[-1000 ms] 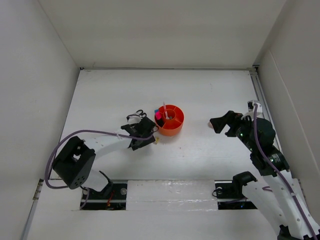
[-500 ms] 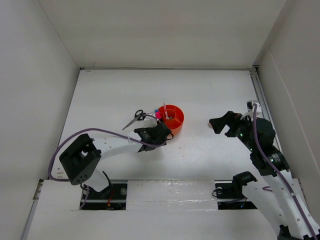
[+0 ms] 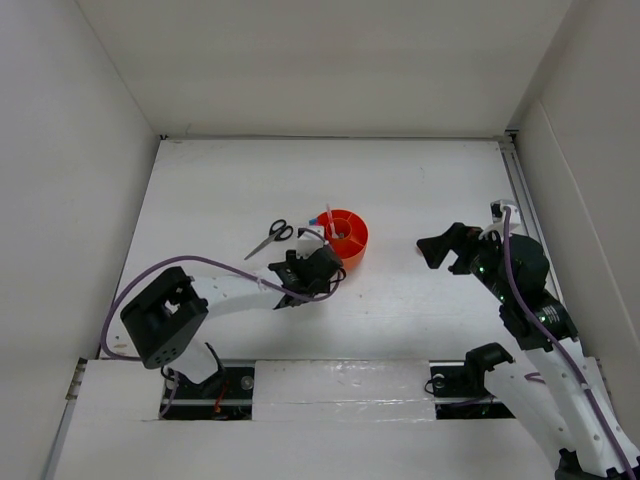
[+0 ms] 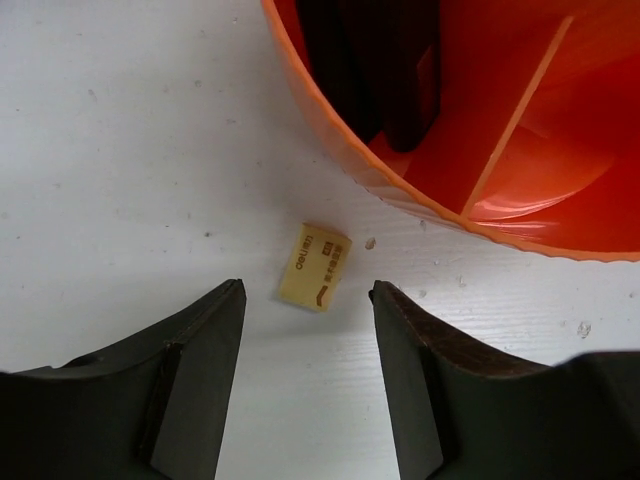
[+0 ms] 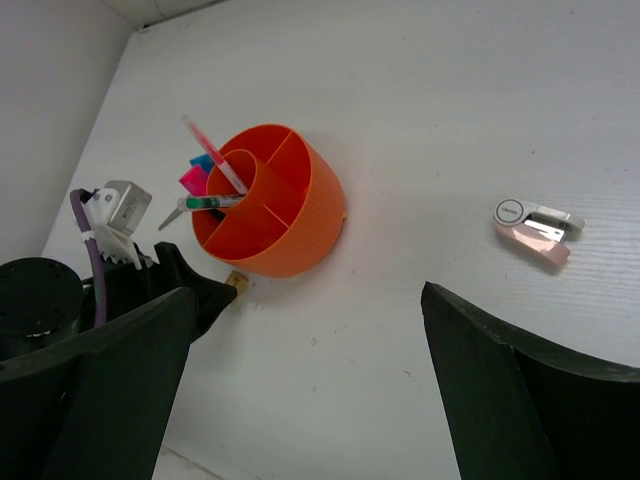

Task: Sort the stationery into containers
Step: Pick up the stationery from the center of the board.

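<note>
The left gripper hung with its jaws apart over a small tan rectangular rubber eraser, one finger on either side and neither touching it; the eraser lay flat on the white table, just beside the ribbed outer wall of the round orange plastic desk organizer but apart from it. The eraser looked light, slightly soft and grippy, unlikely to slip or break; its two long sides seemed the best hold, though it lay skewed to the fingers, so a pinch might turn it first. The organizer's wall stood close on the far side, leaving little room there; toward the arm and to the left the table was open, and a straight lift would be needed to clear the rim. The right gripper hovered well apart, its jaws wide and holding nothing; a pinkish stapler lay on the table below it; black-handled scissors lay left of the organizer.
</note>
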